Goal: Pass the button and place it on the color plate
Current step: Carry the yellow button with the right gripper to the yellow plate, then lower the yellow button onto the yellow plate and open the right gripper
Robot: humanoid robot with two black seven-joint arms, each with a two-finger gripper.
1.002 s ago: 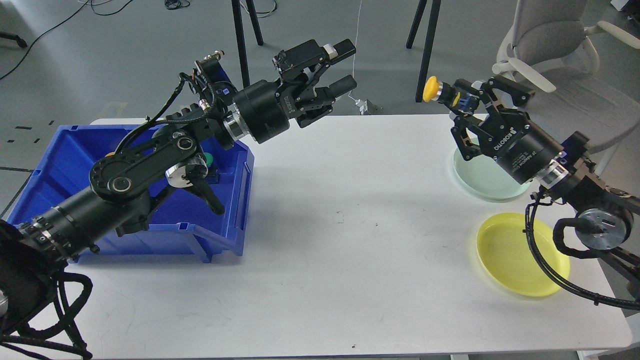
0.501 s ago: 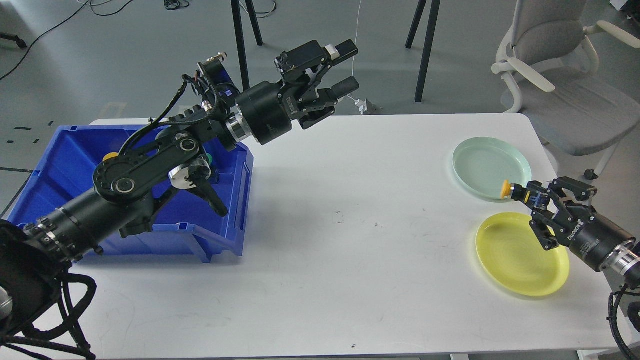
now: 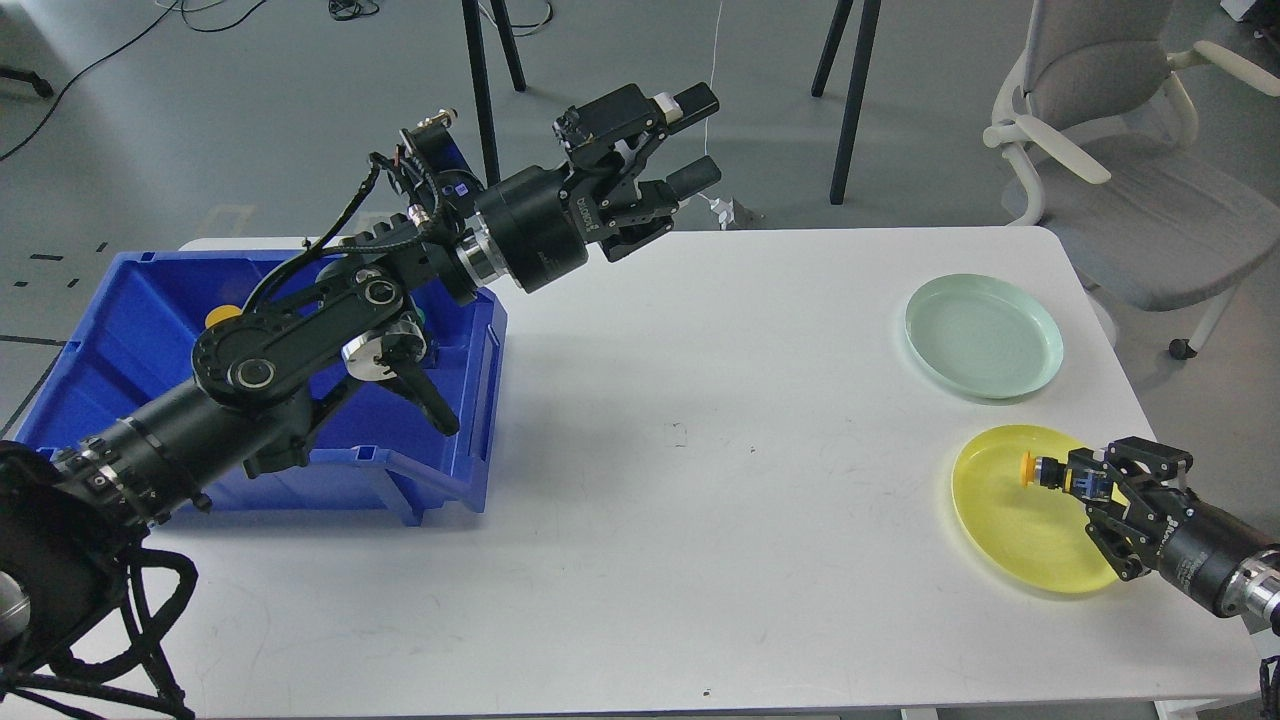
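Note:
My right gripper [image 3: 1085,485] comes in from the lower right and is shut on a yellow-capped button [image 3: 1040,469]. It holds the button low over the yellow plate [image 3: 1010,535], with the cap pointing left. My left gripper [image 3: 690,135] is open and empty, raised above the table's back edge near the middle. A pale green plate [image 3: 983,335] lies behind the yellow one. The blue bin [image 3: 140,330] at the left holds more buttons, among them a yellow one [image 3: 221,316] and a green one [image 3: 419,317], mostly hidden by my left arm.
A grey office chair [image 3: 1120,150] stands behind the table's right corner. Black stand legs [image 3: 850,90] rise from the floor behind the table. The white table [image 3: 700,450] runs between the bin and the plates.
My right gripper has come down and toward me with the button, from above the green plate to low over the yellow plate. My left arm has barely moved.

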